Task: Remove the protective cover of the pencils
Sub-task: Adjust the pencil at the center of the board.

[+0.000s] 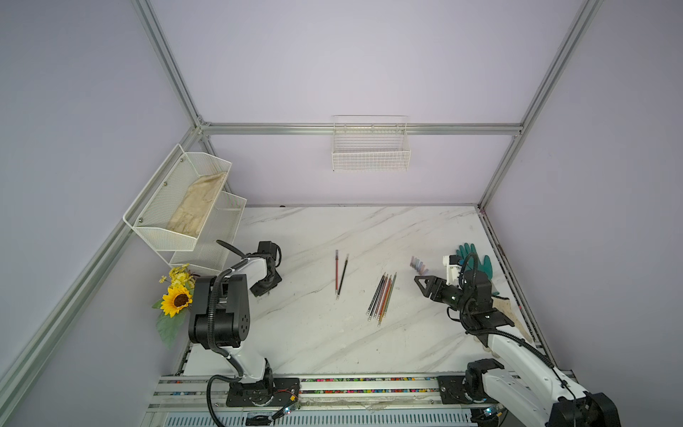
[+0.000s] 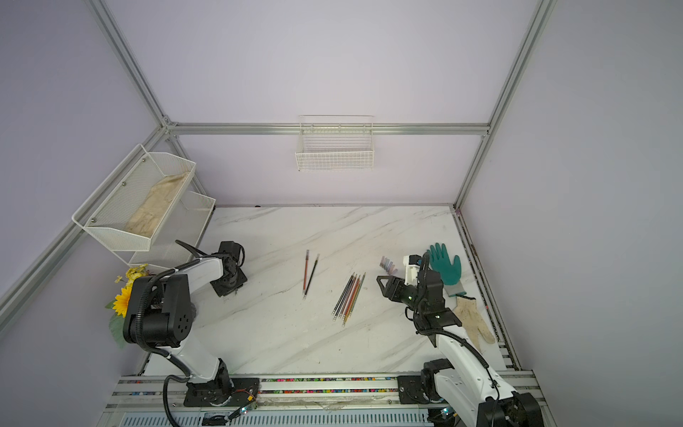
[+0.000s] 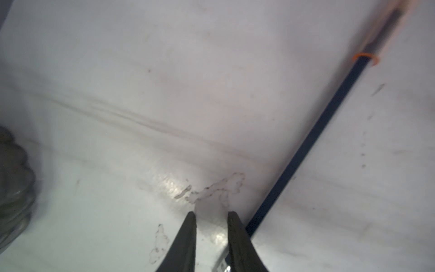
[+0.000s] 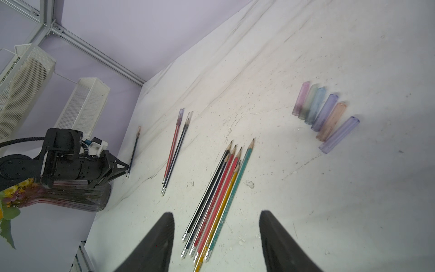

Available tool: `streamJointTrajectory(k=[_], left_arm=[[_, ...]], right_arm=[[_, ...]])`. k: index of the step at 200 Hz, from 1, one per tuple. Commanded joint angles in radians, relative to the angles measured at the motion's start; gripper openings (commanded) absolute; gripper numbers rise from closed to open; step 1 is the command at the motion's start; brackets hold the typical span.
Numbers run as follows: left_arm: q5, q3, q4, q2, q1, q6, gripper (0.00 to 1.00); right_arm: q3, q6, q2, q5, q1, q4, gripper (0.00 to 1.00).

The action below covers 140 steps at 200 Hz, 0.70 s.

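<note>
Pencils [image 4: 216, 195]: six lie bare on the desk [image 1: 295, 332], caps [image 4: 326, 116] rightward. Two capped pencils [image 4: 175, 150] remain left, a third pencil [image 3: 317, 131] just beside my slightly parted, empty left jaws. Right jaws wide, empty.

In both top views, the left arm [image 1: 251, 268] hid the dark pencil [image 3: 308, 141] from you. The left wrist view blurred its orange-capped end, and the edge cut off a grey lump [image 3: 14, 183] you couldn't identify.
</note>
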Motion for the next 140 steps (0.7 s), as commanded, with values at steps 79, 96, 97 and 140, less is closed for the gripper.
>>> streamJointTrajectory(k=[79, 96, 97, 140], left_arm=[[0.249, -0.044, 0.173, -0.139, 0.006, 0.095, 0.38], [0.324, -0.018, 0.191, -0.123, 0.006, 0.116, 0.42], [0.327, -0.018, 0.191, -0.118, 0.005, 0.117, 0.42], [0.395, 0.055, 0.162, 0.001, -0.006, 0.143, 0.41]], right_arm=[[-0.009, -0.016, -0.012, -0.003, -0.003, 0.025, 0.61], [-0.007, -0.016, -0.008, -0.004, -0.003, 0.025, 0.61], [-0.007, -0.016, -0.007, -0.004, -0.003, 0.026, 0.61], [-0.008, -0.015, -0.01, -0.002, -0.003, 0.023, 0.61]])
